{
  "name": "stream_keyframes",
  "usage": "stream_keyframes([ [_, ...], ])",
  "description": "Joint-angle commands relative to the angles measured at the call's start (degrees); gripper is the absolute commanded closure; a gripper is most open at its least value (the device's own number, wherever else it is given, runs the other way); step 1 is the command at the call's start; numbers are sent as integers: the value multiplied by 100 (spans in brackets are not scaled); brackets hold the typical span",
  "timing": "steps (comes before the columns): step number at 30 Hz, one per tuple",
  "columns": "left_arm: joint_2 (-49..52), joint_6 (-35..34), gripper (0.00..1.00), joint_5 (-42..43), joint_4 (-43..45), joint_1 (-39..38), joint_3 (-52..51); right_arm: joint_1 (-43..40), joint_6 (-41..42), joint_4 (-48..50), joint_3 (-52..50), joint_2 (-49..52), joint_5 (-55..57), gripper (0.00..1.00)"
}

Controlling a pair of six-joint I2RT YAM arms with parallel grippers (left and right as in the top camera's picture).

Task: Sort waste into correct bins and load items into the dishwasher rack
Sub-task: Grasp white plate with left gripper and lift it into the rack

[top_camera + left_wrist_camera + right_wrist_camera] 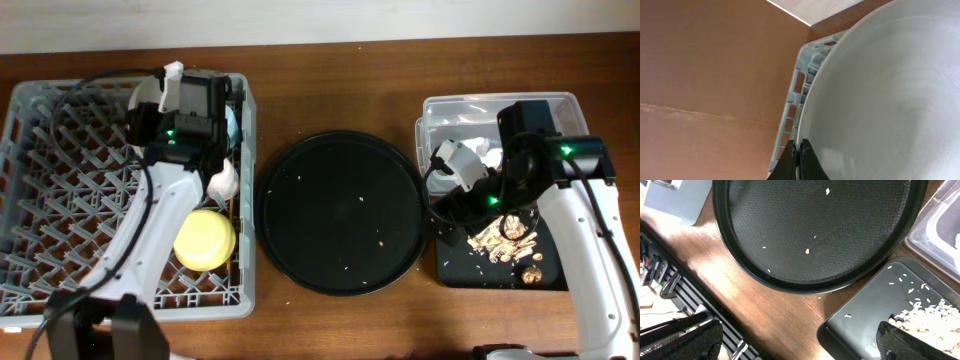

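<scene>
The grey dishwasher rack [60, 200] fills the left of the overhead view. My left gripper [799, 160] is shut on the rim of the pale round plate [885, 95] and holds it on edge over the rack's far right corner [795, 95]. In the overhead view the left gripper [190, 110] hides most of the plate [143, 98]. The yellow bowl [205, 238] and a pale pink cup [226, 180] sit in the rack. My right gripper [800, 345] is open and empty over the near corner of the flat black tray [865, 320], which holds food scraps [935, 317].
The large round black tray [342, 210] lies mid-table with a few crumbs. The clear tub [560, 103] stands at the back right with a white napkin [482, 152] in it. The flat black tray [455, 265] lies in front of it. Blue cup is partly in view in the rack; chopsticks are out of view.
</scene>
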Motion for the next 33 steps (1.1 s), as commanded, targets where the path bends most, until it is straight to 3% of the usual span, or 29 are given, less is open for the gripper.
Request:
stream_keyframes([
  [1,461,146,100,-479,282,59,-20,-13,-55,-4,13,-28,9,1],
  [4,562,691,100,-809,1001,199,-20,-13,-55,-4,13,-28,9,1],
  [7,560,2553,100,-1051,2758,256,-20,-13,-55,-4,13,-28,9,1],
  [9,560,3222,100,-1049,3460,256,-20,-13,-55,-4,13,-28,9,1],
  [10,560,3244,100,-1029,3460,260,-20,-13,-55,-4,13,-28,9,1],
  [17,560,1650,100,-474,2052,260,-39,-13,-55,-4,13,-28,9,1],
  [24,535,2096,100,-444,2739,96,-39,-13,-55,-4,13,-28,9,1],
  [33,538,2461,100,-372,2935,-90,-39,-13,-55,-4,13,-28,9,1],
])
